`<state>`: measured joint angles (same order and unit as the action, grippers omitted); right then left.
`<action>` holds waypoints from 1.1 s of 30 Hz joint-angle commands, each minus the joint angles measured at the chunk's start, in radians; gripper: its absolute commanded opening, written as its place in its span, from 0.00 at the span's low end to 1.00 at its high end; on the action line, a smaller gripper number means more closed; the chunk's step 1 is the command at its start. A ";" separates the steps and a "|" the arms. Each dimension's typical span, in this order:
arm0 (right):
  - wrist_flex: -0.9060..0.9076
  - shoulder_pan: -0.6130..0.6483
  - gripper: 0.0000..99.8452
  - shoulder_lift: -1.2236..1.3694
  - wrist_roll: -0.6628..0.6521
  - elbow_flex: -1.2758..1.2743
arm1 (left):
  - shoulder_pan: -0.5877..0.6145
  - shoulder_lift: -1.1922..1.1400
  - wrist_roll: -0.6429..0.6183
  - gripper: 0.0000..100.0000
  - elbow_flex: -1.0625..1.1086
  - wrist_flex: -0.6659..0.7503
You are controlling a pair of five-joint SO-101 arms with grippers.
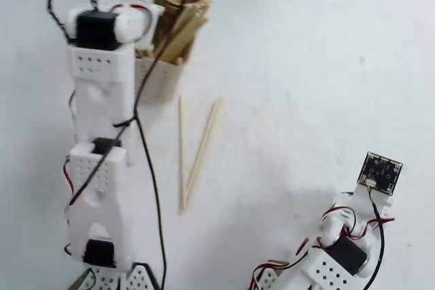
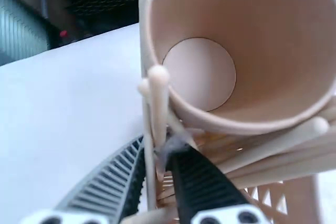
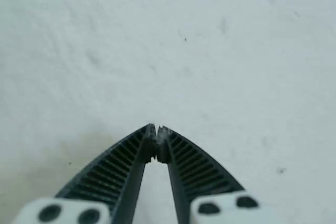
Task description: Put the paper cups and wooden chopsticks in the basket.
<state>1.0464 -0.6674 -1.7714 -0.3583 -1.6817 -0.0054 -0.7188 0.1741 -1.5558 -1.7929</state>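
Chopstick [image 2: 157,103] pinched in the left gripper [image 2: 160,153], beside the cup [image 2: 236,51] in the basket [image 2: 294,198]: best sunk well inside before release, lest it tip out. Loose chopsticks [image 1: 197,154] lie mid-table. Right gripper [image 3: 156,142] hangs closed over bare table [image 3: 210,51].

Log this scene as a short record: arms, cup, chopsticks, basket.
left hand: shut on a pale wooden chopstick, above the cream lattice basket
right hand: shut, over the white table
beige paper cup: in the basket, resting on chopsticks
loose wooden chopsticks: three on the table, outside the basket
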 commanded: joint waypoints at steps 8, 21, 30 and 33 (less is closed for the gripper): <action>0.002 0.001 0.02 0.004 -0.009 -0.011 | 0.171 0.033 -0.041 0.02 0.238 0.003; 0.002 0.001 0.02 0.002 -0.008 -0.011 | 0.188 0.386 -0.184 0.02 0.651 0.006; 0.002 -0.005 0.02 0.004 -0.009 -0.011 | 0.189 0.510 -0.181 0.15 0.695 0.006; 0.002 -0.005 0.02 0.004 -0.009 -0.011 | 0.186 0.510 -0.184 0.15 0.760 0.012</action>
<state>1.0464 -0.6674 -1.7714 -0.3583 -1.6832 0.1803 -0.2539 -0.0008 -0.8485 -1.7898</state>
